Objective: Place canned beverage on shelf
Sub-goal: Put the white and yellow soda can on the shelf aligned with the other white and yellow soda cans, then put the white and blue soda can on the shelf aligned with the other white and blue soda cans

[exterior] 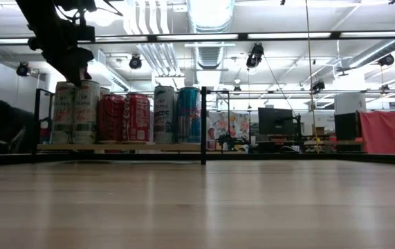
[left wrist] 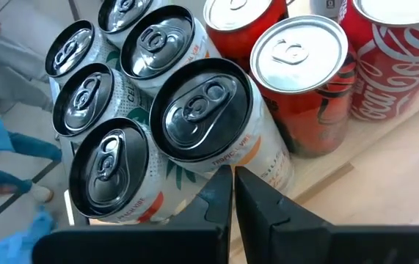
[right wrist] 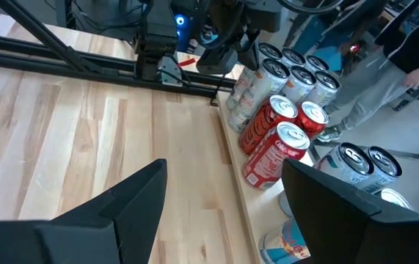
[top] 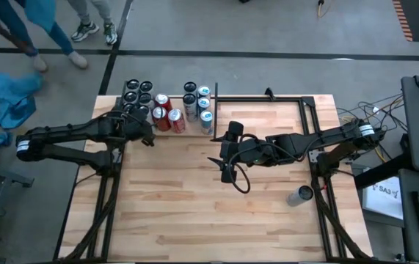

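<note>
Several cans stand upright on the shelf (exterior: 149, 146) at the table's far left: white cans with dark tops (left wrist: 205, 117), red cans (left wrist: 297, 66), tall blue and silver ones (top: 200, 103). My left gripper (left wrist: 232, 192) is shut, its tips just at the near side of the closest white can; the low view shows the left gripper (exterior: 79, 72) level with that can's top. My right gripper (right wrist: 224, 213) hangs open over the middle of the table (top: 222, 163), nothing between its fingers. A grey can (top: 299, 195) stands upright at the right. My left gripper's shut fingertips (left wrist: 220, 187) stand against or just short of the closest white can's side, about level with its rim (left wrist: 227, 161), slanting down from the near left. I cannot tell whether they touch it. The can stands upright on the shelf.
A bare black metal frame (top: 268, 97) lies along the table's far right part. Bare wood (top: 172, 213) fills the table's near half. Beyond the far edge are a person's legs (top: 84, 33), and a blue cloth (top: 4, 99) lies at the left.
</note>
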Tool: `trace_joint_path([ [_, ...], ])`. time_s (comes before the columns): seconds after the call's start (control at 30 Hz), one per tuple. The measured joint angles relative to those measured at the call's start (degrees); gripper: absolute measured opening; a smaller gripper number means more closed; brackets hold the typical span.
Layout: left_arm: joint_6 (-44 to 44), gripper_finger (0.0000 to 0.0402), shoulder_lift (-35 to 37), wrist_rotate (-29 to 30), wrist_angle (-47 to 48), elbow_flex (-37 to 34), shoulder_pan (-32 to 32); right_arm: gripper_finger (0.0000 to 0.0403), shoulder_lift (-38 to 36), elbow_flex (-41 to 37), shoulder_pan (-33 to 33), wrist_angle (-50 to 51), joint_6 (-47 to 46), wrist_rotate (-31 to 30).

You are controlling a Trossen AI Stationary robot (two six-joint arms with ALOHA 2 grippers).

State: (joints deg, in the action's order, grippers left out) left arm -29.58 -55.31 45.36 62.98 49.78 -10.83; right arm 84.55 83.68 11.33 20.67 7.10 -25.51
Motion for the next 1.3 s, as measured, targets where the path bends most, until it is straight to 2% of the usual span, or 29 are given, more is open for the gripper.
trace_joint_path([
  [0.17, -3.00, 0.0000, 0.02, 0.25, -1.03, 0.00, 1.69, 0.0260, 0.00, -0.15, 0.02, 0.07, -1.82, 0.01],
  [0.33, -4.03, 0.0000, 0.58, 1.93, -7.35, -0.02, 8.04, 0.0260, -0.02, -0.48, 0.04, 0.20, -4.03, 0.01],
  [0.5, -4.51, 0.0000, 0.57, 8.20, -13.18, -0.09, 19.68, 0.0260, -0.01, -0.57, 0.17, 0.17, -5.49, 0.01],
  [0.67, -7.25, 0.0000, 0.09, 16.47, -14.14, -0.24, 33.71, 0.0260, -0.02, -1.15, 0.17, 0.07, -5.67, 0.01],
  [0.87, -5.46, 0.0000, -0.77, 18.74, -14.73, -2.90, 49.08, 0.0260, -0.02, -2.44, 0.17, -0.42, -6.16, 0.01],
  [1.03, -5.26, 0.0000, 0.62, 25.04, -14.19, -6.36, 60.33, 0.0260, -0.02, -3.59, 0.17, -2.80, -6.50, 0.01],
  [1.17, -3.92, 0.0000, 3.08, 23.34, -13.59, -7.14, 67.24, 0.0260, -0.02, -3.65, 0.17, -3.02, -7.31, 0.01],
  [1.3, -3.61, 0.0000, 5.48, 13.31, -16.34, -6.78, 69.94, 0.0260, -0.02, -3.67, 0.15, -3.59, -8.08, 0.01],
])
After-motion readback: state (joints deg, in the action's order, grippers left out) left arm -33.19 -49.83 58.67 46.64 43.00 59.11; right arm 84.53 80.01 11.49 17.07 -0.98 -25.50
